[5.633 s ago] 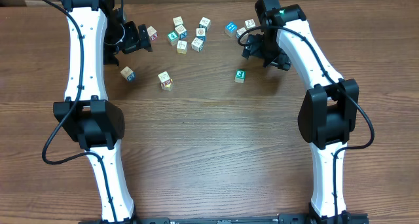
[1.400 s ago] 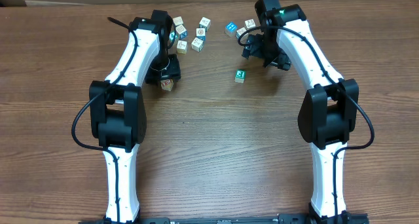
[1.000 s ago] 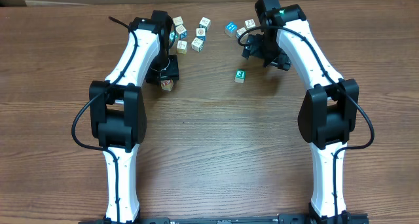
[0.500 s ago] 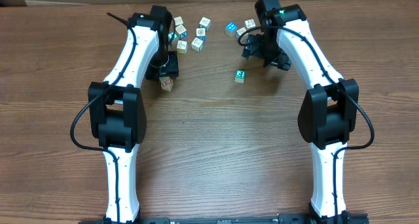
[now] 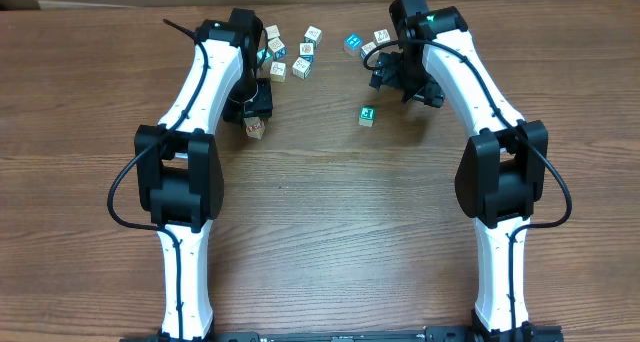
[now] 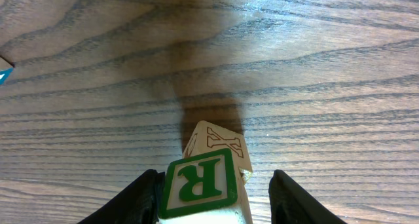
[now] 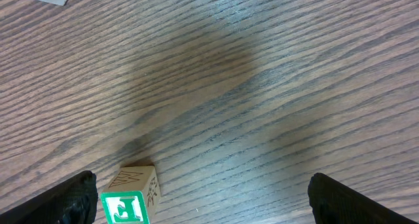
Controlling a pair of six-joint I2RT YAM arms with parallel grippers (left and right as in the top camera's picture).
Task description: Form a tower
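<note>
Jaws of the left gripper (image 6: pixel 216 198) sit loosely either side of a pale wooden cube with a green R (image 6: pixel 198 188), a sliver of gap on one side — that cube tops the tower (image 5: pixel 255 129), resting skewed on a pale cube with a red outlined letter (image 6: pixel 222 144) directly beneath the jaws. Right gripper (image 7: pixel 203 191) gapes fully over brown wood-grain table (image 7: pixel 262 86), a pale green-lettered cube (image 7: pixel 131 198) just inside one finger.

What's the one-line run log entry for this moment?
left pincer: R cube between jaws, over lower cube; right pincer: open, empty, near green-faced cube
</note>
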